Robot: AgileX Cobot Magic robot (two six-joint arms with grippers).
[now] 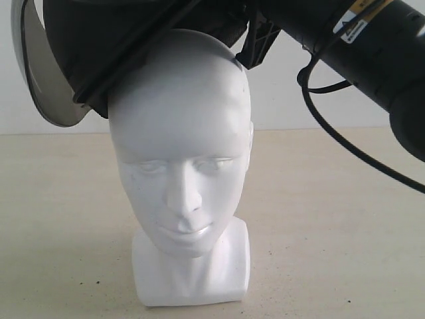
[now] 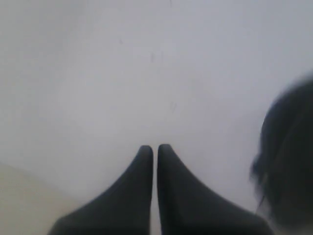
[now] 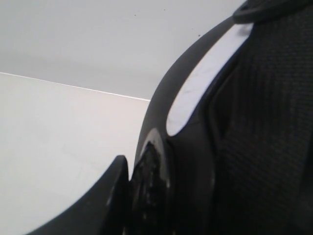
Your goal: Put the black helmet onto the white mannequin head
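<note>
Black helmet (image 1: 99,40) tipped over the crown of the white mannequin head (image 1: 182,153), not yet seated.
Head: glossy moulded white, squarish base on matte beige table (image 1: 332,219), upright to receive the shell. Helmet: matte rounded shell, held tilted, probably so the rim clears the skull. Smoky curved visor (image 1: 40,73) juts sideways. Right gripper (image 3: 139,183) clamps the rim beside the woven lining. Left gripper (image 2: 155,152) pinched together, empty.

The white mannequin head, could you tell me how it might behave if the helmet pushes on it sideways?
The white mannequin head probably tips rather than slides: it is tall over a small block base, seemingly unfixed on the table. Its glossy shell looks rigid, so it should not give, and the black helmet may skid across it.
</note>
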